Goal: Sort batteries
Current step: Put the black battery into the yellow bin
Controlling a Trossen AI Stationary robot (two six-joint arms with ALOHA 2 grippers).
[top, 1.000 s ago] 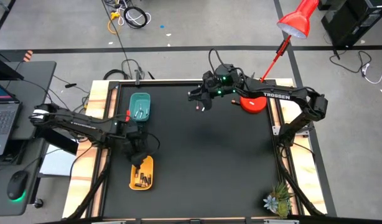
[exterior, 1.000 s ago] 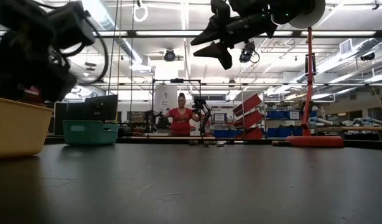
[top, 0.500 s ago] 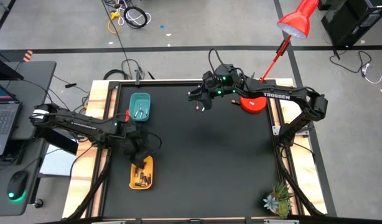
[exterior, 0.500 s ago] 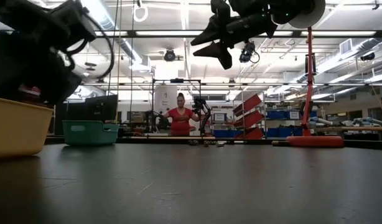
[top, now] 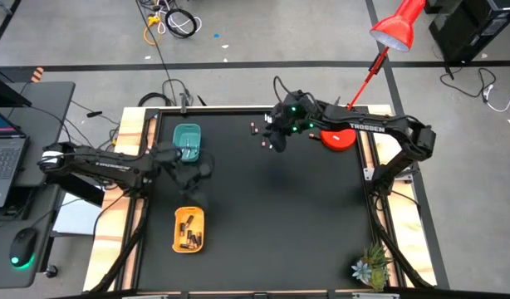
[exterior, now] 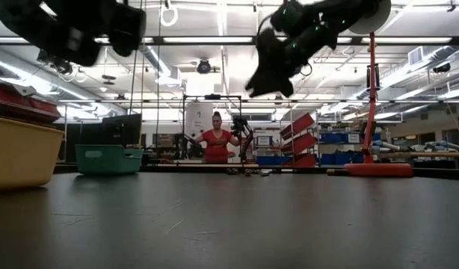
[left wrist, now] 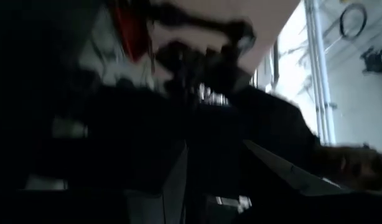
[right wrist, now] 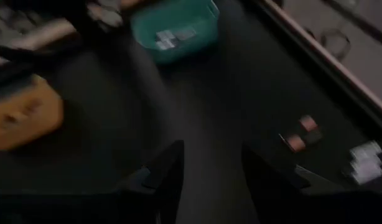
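My left gripper (top: 191,173) hangs above the black table (top: 263,216) between the teal tray (top: 187,141) and the yellow tray (top: 188,230), its arm stretched in from the left edge, and its jaws stand part open (the wrist view is a dark smear). My right gripper (top: 276,137) is raised over the far middle of the table, wrist bent downward, jaws apart with nothing between them. Dark batteries (top: 188,237) lie in the yellow tray, whitish ones sit in the teal tray, and a few loose ones (right wrist: 301,134) lie on the table near the right gripper.
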